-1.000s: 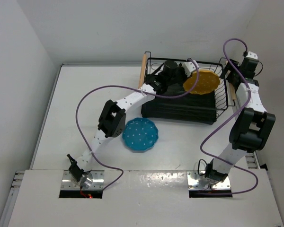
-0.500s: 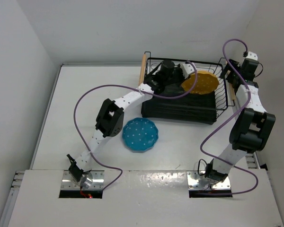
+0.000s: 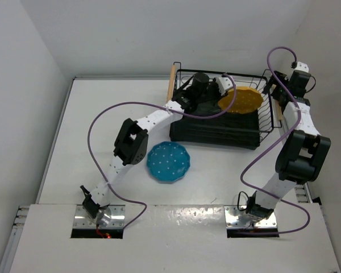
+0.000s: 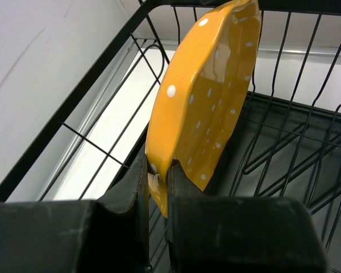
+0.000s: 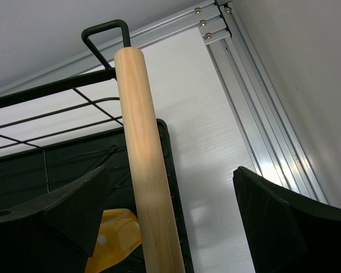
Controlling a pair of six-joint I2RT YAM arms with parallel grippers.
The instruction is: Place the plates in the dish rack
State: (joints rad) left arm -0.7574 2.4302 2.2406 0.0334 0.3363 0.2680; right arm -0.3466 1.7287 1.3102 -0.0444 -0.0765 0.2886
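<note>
My left gripper (image 3: 224,91) is shut on the rim of the yellow-orange plate (image 3: 241,100) and holds it on edge inside the dish rack (image 3: 217,131), near its back right wires. In the left wrist view the plate (image 4: 207,96) stands tilted between my fingers (image 4: 131,187). The teal blue plate (image 3: 168,162) lies flat on the table in front of the rack's left corner. My right gripper (image 3: 281,94) is open, its fingers either side of the rack's right wooden handle (image 5: 145,170) without touching it. A bit of the yellow plate (image 5: 111,239) shows below.
The rack's left wooden handle (image 3: 171,85) is at the back. A metal rail (image 5: 244,79) runs along the table's right edge beside the wall. Purple cables (image 3: 102,122) loop over both arms.
My left gripper has barely moved the yellow-orange plate. The right arm and the teal plate have not moved.
</note>
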